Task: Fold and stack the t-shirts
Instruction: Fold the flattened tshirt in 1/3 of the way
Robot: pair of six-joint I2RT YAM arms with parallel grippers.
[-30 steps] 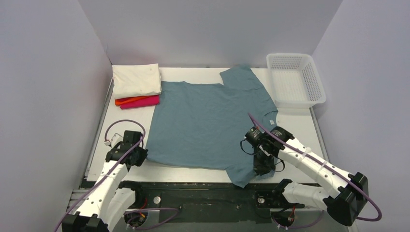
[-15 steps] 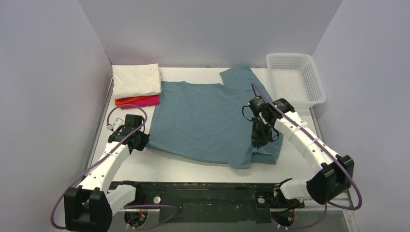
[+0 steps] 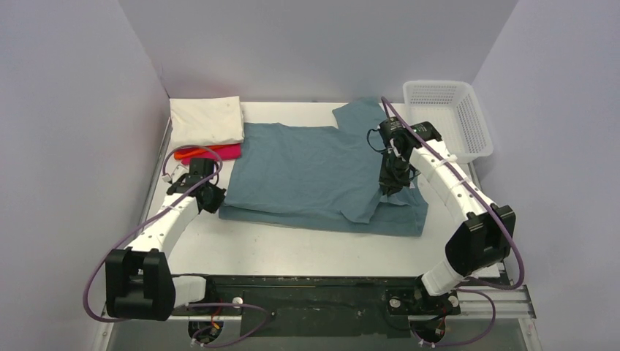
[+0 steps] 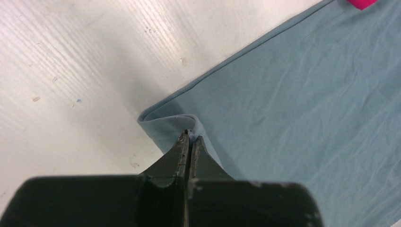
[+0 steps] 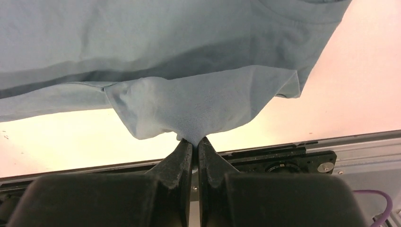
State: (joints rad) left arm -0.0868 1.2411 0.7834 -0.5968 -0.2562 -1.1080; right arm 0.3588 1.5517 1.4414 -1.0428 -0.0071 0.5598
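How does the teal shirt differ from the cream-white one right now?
The teal shirt lies mostly spread out, its near edge doubled over; the cream-white shirt is folded into a compact rectangle. The teal shirt is pinched by the left gripper and the right gripper; the cream-white shirt is untouched. The teal shirt rests on the table; the cream-white shirt tops the orange and pink shirts. Both are plain cloth.

Orange shirt (image 3: pixel 187 152) and pink shirt (image 3: pixel 229 150) mostly hidden under cream shirt (image 3: pixel 207 121); teal shirt (image 4: pixel 307 94) cut off in both wrist views.
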